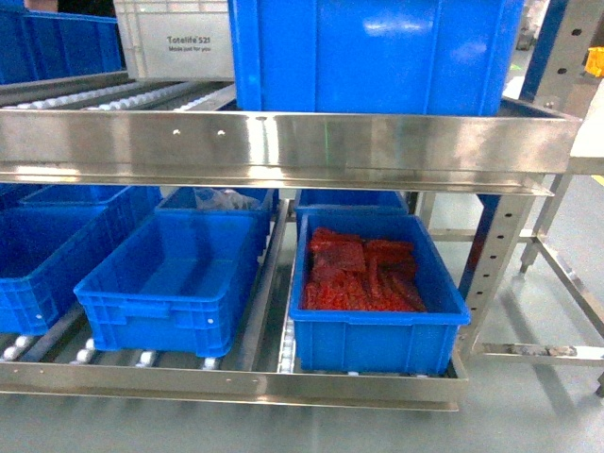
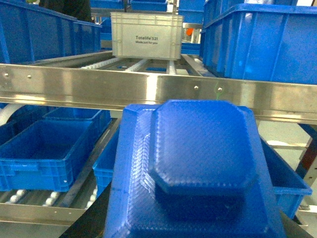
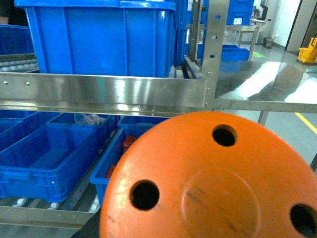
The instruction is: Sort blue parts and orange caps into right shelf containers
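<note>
A blue part (image 2: 198,163) with a stepped, bevelled top fills the lower left wrist view. It hangs in front of the shelf and hides my left gripper's fingers. An orange cap (image 3: 208,183), a round disc with three holes, fills the lower right wrist view the same way and hides my right gripper's fingers. On the lower shelf at the right stands a blue crate (image 1: 377,335) holding a pile of red-orange pieces (image 1: 363,269). The same blue crate (image 3: 106,166) shows behind the cap. Neither gripper appears in the head view.
A shiny steel rail (image 1: 283,142) fronts the upper shelf, which carries a tall blue crate (image 1: 377,52) and a white crate (image 1: 175,42). Left of the filled crate sit a middle crate (image 1: 142,316) and a left crate (image 1: 38,283). A steel table (image 3: 262,84) adjoins on the right.
</note>
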Controlling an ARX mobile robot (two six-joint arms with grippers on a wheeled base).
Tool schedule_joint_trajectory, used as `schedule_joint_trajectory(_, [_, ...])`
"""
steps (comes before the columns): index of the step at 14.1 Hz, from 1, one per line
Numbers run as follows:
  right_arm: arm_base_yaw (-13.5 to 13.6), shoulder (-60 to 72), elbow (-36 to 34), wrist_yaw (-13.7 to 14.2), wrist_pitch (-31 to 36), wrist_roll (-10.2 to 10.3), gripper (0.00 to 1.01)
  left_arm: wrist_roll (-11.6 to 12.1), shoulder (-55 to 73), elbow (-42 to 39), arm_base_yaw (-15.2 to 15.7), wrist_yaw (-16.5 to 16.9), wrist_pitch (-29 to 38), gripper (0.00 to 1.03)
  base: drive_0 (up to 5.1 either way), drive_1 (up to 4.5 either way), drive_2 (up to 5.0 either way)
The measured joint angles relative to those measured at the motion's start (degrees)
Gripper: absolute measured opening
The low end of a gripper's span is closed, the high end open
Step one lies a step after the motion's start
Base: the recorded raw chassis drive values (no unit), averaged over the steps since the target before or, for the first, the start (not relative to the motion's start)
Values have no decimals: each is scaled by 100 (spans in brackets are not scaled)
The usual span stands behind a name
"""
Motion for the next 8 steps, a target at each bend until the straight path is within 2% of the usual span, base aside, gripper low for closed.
schedule_joint_trajectory(8, [0, 2, 0, 0, -7, 0, 44, 0, 0, -2, 0, 4, -7, 42, -501, 245, 245])
